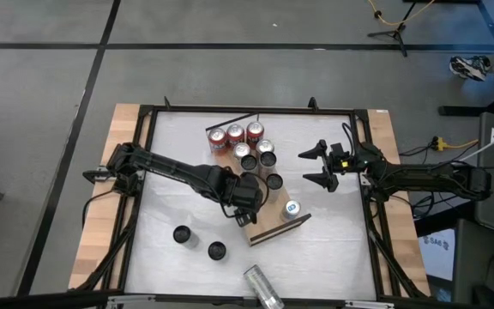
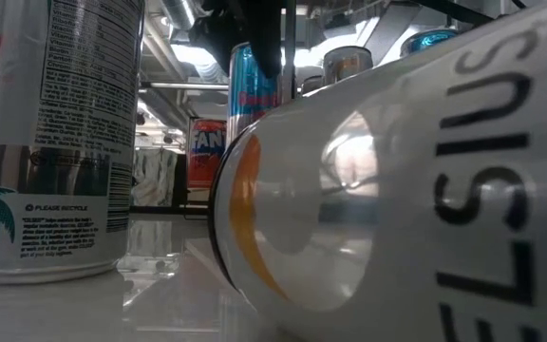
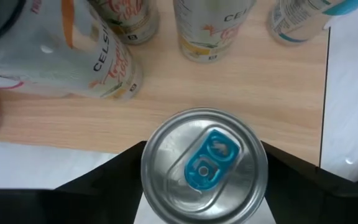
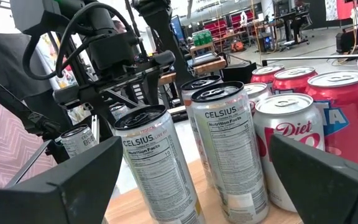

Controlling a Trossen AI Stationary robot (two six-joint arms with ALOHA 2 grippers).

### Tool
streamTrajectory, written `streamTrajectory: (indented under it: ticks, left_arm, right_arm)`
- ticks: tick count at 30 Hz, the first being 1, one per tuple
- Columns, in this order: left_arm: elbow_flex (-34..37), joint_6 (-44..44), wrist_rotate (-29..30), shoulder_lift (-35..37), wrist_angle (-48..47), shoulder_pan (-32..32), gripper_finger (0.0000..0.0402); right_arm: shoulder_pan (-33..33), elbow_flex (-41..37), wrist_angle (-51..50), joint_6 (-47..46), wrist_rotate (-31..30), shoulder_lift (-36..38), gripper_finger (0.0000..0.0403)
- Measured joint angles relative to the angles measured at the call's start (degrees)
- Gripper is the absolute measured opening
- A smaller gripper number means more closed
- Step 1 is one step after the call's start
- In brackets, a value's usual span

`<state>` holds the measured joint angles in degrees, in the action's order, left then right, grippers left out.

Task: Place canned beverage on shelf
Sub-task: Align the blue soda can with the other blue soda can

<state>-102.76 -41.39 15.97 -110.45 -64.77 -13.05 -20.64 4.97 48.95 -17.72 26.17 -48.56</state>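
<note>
Grey concrete floor crossed by dark tape lines surrounds a white tabletop (image 1: 165, 184) in a black frame, where the left gripper (image 1: 249, 202) stands over the near edge of the long light-brown wooden shelf (image 1: 274, 230). Its fingers (image 3: 104, 180) flank a silver can with a blue pull tab (image 3: 204, 165), standing upright at that edge of the board; the jaws look partly spread on either side of the can, and whether they actually press it cannot be told. Farther along the shelf stand several tall pale cans (image 4: 225, 155) and, at the far end, a cluster of red soda cans (image 1: 235, 135); another blue-topped can (image 1: 292, 208) sits near the board's right corner. The can appears to sit close to the shelf's edge, so a sideways drag from one finger on release could tip it off or knock it into its neighbours. The right gripper (image 1: 322, 166) waits spread wide beside the shelf's right edge. Two dark-topped cans (image 1: 198, 242) stand on the tabletop toward its front edge, and a silver can (image 1: 263, 288) lies on its side there.
</note>
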Motion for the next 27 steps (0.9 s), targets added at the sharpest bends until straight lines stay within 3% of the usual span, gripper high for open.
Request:
streamTrajectory:
  ticks: [11,18,27]
  left_arm:
    - [0.00,-0.04,-0.59,0.00,0.53,0.82,0.0278]
    - [0.00,1.33,-5.19,0.41,1.54,2.16,0.0278]
    - [0.00,1.46,-4.79,2.93,2.71,3.33,0.0279]
  right_arm:
    - [0.00,0.00,-0.01,0.00,-0.01,-0.01,0.0399]
    - [0.02,0.00,-0.02,0.00,0.00,0.00,0.0399]
    - [0.00,0.00,-0.48,0.00,0.09,0.00,0.0399]
